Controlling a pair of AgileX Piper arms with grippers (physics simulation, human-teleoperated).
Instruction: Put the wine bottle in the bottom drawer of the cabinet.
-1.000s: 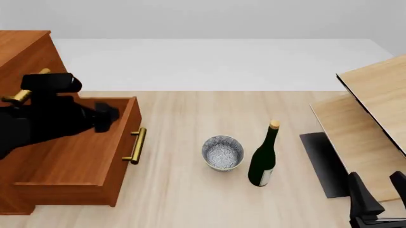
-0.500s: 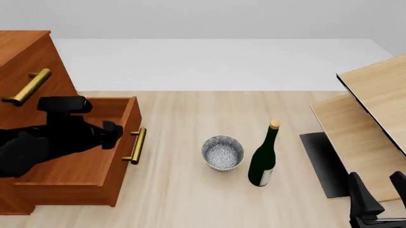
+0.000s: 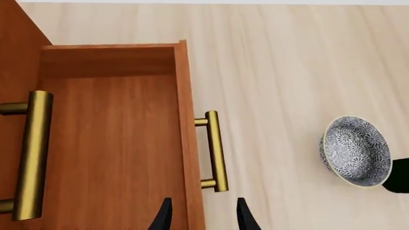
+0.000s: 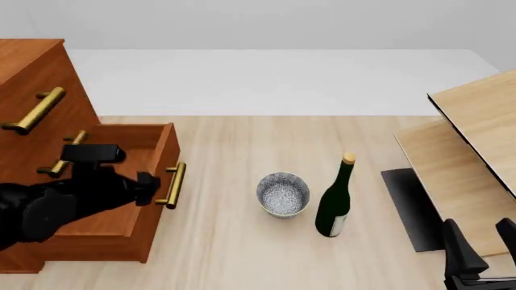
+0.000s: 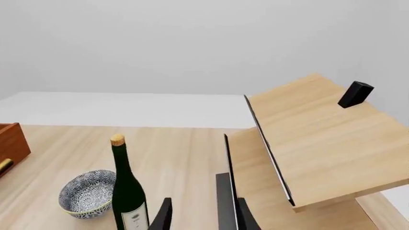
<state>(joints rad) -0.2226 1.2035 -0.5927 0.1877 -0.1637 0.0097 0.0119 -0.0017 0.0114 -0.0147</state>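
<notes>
The cabinet (image 4: 32, 78) stands at the 9 o'clock edge of the front view, reddish-brown, with brass bar handles on its upper fronts. Its bottom drawer (image 4: 121, 205) is pulled out onto the pale wood surface (image 4: 234, 254), its cavity open to view and its brass handle (image 4: 171, 185) on the front panel.

The left pincer (image 3: 203, 218) hangs over the drawer's front edge. In the left wrist view its two dark fingertips stand a narrow gap apart, one on either side of the front panel's top edge, with nothing held between them. In the front view the black left arm (image 4: 57, 205) covers much of the drawer's inside.

Toward 3 o'clock from the handle sits a grey speckled bowl (image 4: 283, 194), apart from the drawer. Just beside the bowl, again toward 3 o'clock, the wine bottle (image 4: 335, 202) stands upright on the surface, cork up, pale label near its base, well apart from the drawer and touched by neither arm.

Farther toward 3 o'clock is slanted light-wood furniture (image 4: 472, 151) with a dark panel (image 4: 411, 205) at its foot.

The right pincer (image 5: 203, 215) sits at the 5 o'clock corner of the front view, well apart from the bottle. Its fingertips are slightly parted and empty in the right wrist view.
</notes>
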